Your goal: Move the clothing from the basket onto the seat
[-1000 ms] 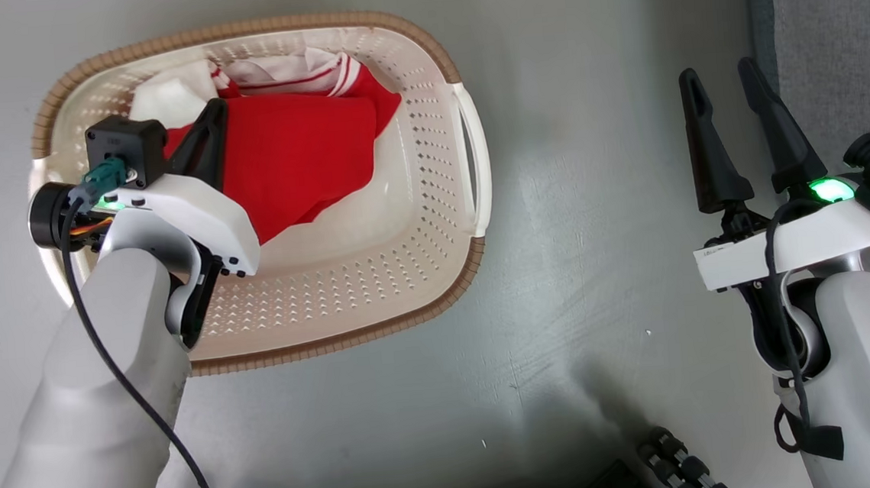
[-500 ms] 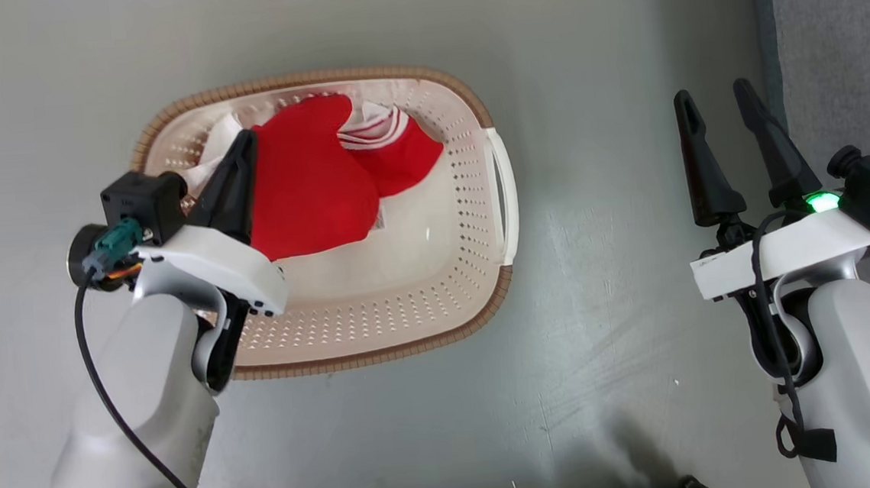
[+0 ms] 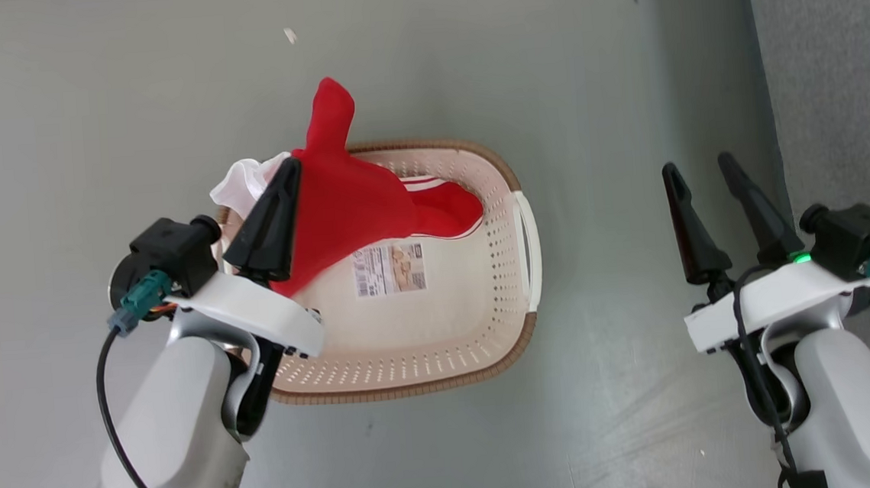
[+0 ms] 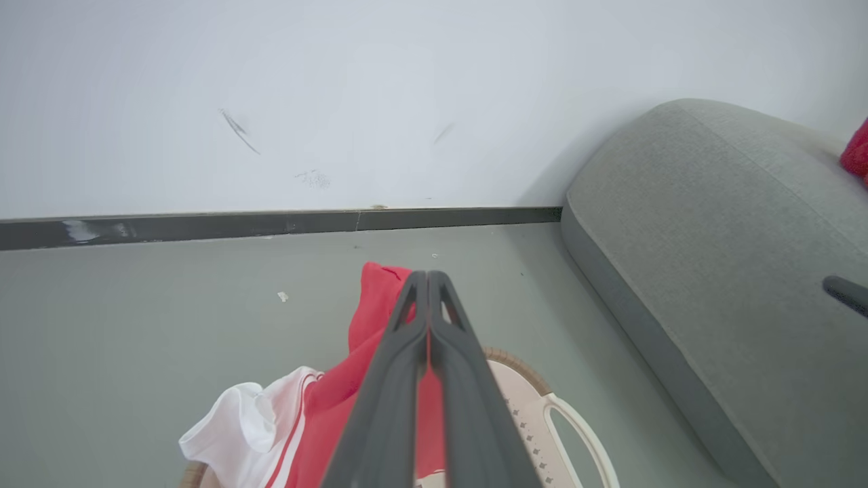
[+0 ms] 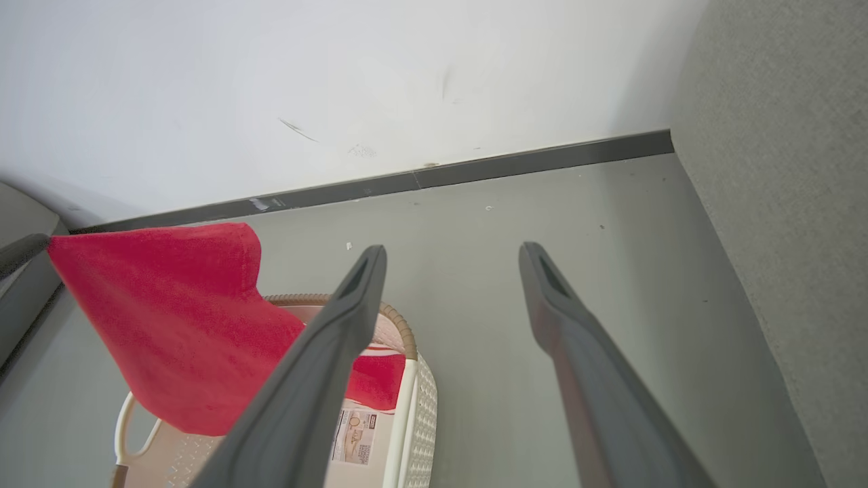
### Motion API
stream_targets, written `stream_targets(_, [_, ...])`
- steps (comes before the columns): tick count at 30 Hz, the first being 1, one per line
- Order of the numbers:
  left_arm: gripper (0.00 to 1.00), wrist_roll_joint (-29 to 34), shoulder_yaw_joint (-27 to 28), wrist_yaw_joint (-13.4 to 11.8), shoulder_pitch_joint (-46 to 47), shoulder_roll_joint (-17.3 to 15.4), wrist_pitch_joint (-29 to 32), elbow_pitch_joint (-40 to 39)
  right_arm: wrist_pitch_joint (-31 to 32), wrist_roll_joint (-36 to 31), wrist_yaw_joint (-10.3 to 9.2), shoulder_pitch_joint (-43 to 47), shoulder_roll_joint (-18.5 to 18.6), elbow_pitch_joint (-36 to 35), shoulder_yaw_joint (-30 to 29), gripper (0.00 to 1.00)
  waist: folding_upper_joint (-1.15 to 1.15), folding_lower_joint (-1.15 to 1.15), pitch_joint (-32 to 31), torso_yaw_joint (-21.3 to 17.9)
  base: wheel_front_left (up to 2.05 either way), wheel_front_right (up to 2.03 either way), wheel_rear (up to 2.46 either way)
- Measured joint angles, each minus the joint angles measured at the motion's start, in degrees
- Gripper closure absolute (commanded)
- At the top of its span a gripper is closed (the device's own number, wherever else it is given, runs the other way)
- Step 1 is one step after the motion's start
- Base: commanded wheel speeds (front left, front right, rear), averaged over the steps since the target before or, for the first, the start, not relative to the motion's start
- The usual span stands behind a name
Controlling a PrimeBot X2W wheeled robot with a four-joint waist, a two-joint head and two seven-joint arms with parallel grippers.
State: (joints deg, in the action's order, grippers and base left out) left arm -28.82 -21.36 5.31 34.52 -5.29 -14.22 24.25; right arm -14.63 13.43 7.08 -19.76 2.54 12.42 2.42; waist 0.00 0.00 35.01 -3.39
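Observation:
My left gripper [image 3: 293, 162] is shut on the clothing [image 3: 347, 196], a red garment with a white striped part [image 3: 243, 181]. It holds the garment up over the far left of the basket [image 3: 503, 346], and the garment's lower end still trails inside. In the left wrist view the shut fingers [image 4: 427, 274] pinch the red fabric [image 4: 369, 318]. The paper label [image 3: 391, 268] on the basket's bottom is uncovered. My right gripper [image 3: 693, 163] stands open and empty to the right of the basket, next to the seat [image 3: 835, 55]. The right wrist view looks between its open fingers [image 5: 453, 251], past the hanging clothing [image 5: 176, 325].
Grey floor [image 3: 584, 73] surrounds the basket. A white wall with a dark skirting board [image 4: 271, 224] runs behind it. The grey sofa [image 4: 712, 224] stretches along the right, with something red [image 4: 858, 152] at its far end.
My left gripper has risen with the clothing, pulling most of it out of the basket and baring the label. The head camera has moved up, so the basket looks smaller.

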Motion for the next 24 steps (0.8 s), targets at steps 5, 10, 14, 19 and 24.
stream_targets(5, [1.00,-0.34,-0.77,0.47,-3.03,0.00,0.00,-5.03,0.00,-1.18,0.00,2.05,0.00,1.20,0.12,0.00,0.00,0.00,-4.00,1.07,0.00,0.00,0.00])
stream_targets(10, [1.00,-0.34,-1.60,0.49,-4.96,-0.47,0.00,-9.85,0.00,-2.94,0.00,3.22,0.00,1.44,0.84,0.00,0.00,0.00,-7.91,1.98,0.00,0.00,0.00])
stream_targets(14, [1.00,-0.33,-2.37,0.64,-6.18,-1.11,0.65,-12.93,0.00,-3.82,0.00,3.73,0.04,1.34,2.33,0.00,0.00,0.00,-10.95,2.56,0.00,0.00,0.00])
stream_targets(19, [1.00,-0.40,-3.09,0.64,-8.00,-2.09,3.20,-15.96,0.00,-5.23,0.00,4.35,0.26,0.79,5.33,0.00,0.00,0.00,-14.50,3.09,0.00,0.00,0.00])
stream_targets(24, [1.00,-1.14,-3.34,0.57,-9.77,-2.75,5.88,-18.36,0.00,-5.56,0.00,4.30,0.34,-0.38,10.05,0.00,0.00,0.00,-17.77,3.44,0.00,0.00,0.00])
